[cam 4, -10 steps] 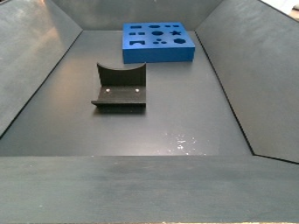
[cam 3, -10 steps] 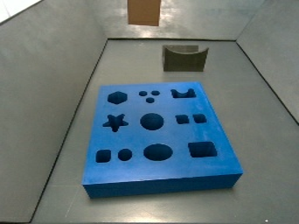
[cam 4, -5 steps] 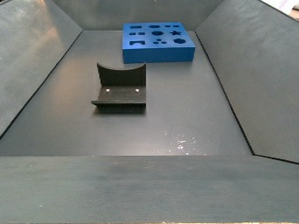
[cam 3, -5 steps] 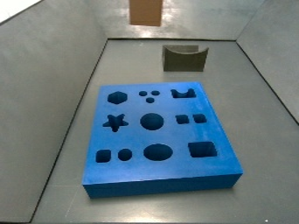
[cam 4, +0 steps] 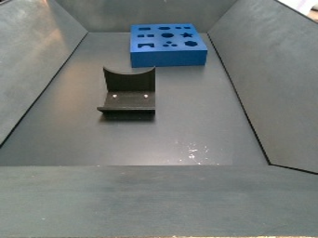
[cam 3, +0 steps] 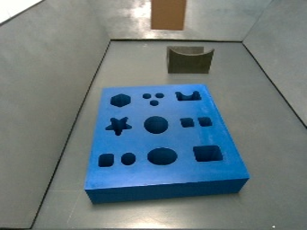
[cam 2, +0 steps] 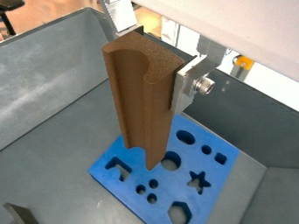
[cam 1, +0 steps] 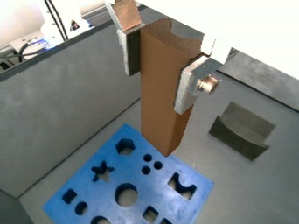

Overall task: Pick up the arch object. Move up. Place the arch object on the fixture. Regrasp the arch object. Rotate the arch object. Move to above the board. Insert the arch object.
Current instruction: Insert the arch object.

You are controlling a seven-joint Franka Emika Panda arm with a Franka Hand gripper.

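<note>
The gripper (cam 1: 162,54) was clamped on the upright arch (cam 1: 165,92), high over the board (cam 1: 84,179) in both wrist views. In a side view the arch (cam 3: 170,13) showed at the top edge, above the empty fixture (cam 3: 188,60).

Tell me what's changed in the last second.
In a side view, the orange-brown block has shifted right at the top edge. Both wrist views show it upright in the gripper above the blue board. The board and fixture stayed put.
</note>
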